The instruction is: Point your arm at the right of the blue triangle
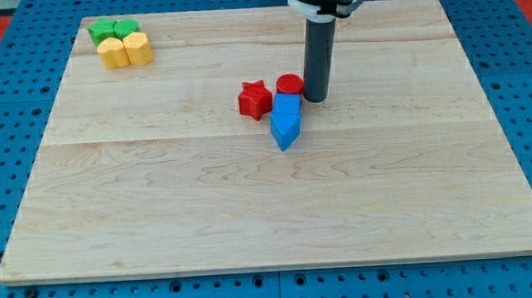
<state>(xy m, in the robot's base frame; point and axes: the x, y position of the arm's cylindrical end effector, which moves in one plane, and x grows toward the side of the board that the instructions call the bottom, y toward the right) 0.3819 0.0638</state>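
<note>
The blue triangle (284, 130) lies near the board's middle, its point toward the view's bottom. A blue cube (288, 105) touches its upper end. A red cylinder (289, 84) sits just above the cube and a red star (255, 99) is to their left. My tip (316, 99) rests on the board just right of the red cylinder and the blue cube, above and to the right of the blue triangle, a short gap away from it.
At the board's top left corner stands a tight cluster: a green star (104, 31), a green block (127, 28), a yellow block (111, 53) and a yellow heart-like block (138, 49). The wooden board (269, 213) lies on a blue pegboard.
</note>
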